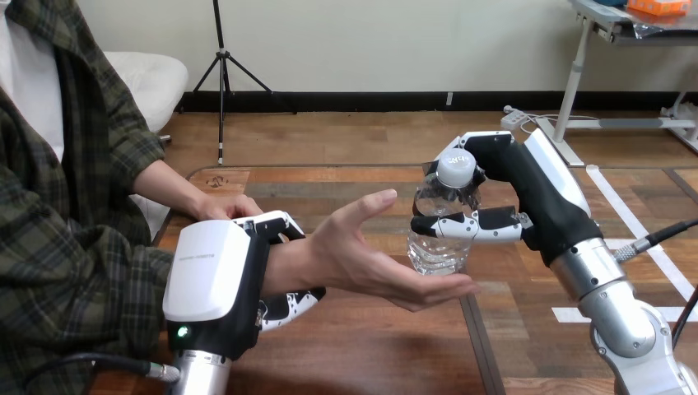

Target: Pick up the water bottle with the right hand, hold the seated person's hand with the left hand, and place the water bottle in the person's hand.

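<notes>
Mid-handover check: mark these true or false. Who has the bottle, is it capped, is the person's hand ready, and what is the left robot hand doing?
1. The right robot hand grips the water bottle. True.
2. The bottle is uncapped. False: its white cap is on.
3. The person's outstretched hand is open. True.
4. The left robot hand lies flat on the table. False: its fingers curl round the person's wrist.

**Both hands clasped, one on each side**

The left arm (pixel 202 374) rises from the bottom edge. The left hand (pixel 216 280) turns its white back shell upward, with fingers (pixel 284 306) and thumb curled round the person's wrist (pixel 284 267). The right arm (pixel 625 313) slants in from the lower right. The right hand (pixel 535 197) reaches leftward, its fingers wrapped round the water bottle (pixel 440 239).
</notes>
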Available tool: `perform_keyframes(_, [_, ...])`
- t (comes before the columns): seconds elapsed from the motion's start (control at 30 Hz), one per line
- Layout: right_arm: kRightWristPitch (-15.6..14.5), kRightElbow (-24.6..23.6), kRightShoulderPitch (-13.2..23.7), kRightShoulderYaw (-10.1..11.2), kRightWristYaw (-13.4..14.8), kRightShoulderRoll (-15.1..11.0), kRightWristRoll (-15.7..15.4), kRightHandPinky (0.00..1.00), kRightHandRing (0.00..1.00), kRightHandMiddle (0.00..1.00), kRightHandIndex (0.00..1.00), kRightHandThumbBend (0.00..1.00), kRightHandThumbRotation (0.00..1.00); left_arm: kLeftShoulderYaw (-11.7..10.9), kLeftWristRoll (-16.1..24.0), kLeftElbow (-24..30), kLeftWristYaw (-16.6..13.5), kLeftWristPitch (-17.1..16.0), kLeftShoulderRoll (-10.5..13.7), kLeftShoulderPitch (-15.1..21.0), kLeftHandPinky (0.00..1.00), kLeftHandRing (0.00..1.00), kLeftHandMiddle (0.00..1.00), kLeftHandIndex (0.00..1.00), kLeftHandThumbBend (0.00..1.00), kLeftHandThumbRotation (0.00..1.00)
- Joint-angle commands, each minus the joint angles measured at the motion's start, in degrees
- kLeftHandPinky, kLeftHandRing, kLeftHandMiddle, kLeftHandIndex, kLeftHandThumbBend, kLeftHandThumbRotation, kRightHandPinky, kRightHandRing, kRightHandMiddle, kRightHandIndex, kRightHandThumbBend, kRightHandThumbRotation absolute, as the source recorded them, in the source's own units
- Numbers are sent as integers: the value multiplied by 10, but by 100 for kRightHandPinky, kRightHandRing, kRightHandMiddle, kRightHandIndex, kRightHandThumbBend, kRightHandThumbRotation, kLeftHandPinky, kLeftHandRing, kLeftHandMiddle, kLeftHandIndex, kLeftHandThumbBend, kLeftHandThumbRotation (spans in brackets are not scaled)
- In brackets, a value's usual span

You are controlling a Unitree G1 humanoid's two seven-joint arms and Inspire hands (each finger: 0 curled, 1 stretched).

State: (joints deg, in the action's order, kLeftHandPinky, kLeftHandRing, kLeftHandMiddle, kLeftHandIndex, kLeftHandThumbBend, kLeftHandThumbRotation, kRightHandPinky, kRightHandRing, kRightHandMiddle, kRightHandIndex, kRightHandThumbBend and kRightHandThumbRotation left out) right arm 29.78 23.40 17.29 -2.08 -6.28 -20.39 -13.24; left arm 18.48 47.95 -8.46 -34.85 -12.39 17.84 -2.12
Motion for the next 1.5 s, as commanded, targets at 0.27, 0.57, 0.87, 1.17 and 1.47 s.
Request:
perform_keyframes(0.27, [24,-15,70,0,-3,3,10,37,41,45,43,70,0,37,4,47,6,-42,-20,15,26,30,36,42,86,0])
perform_keyframes(0.57, [35,-30,65,-3,-16,6,18,36,41,44,43,68,0,38,3,49,9,-41,-22,13,26,30,36,42,86,0])
perform_keyframes(0.87, [43,-55,50,-2,-35,8,34,35,41,44,42,68,0,37,5,49,10,-40,-24,12,26,30,35,42,85,0])
perform_keyframes(1.17, [51,-81,37,-2,-53,9,46,36,41,43,41,67,0,35,6,50,13,-36,-24,11,26,30,35,42,85,0])
perform_keyframes(1.47, [51,-118,15,-3,-71,9,61,35,40,42,41,68,0,35,7,48,11,-37,-23,13,26,30,35,42,84,0])
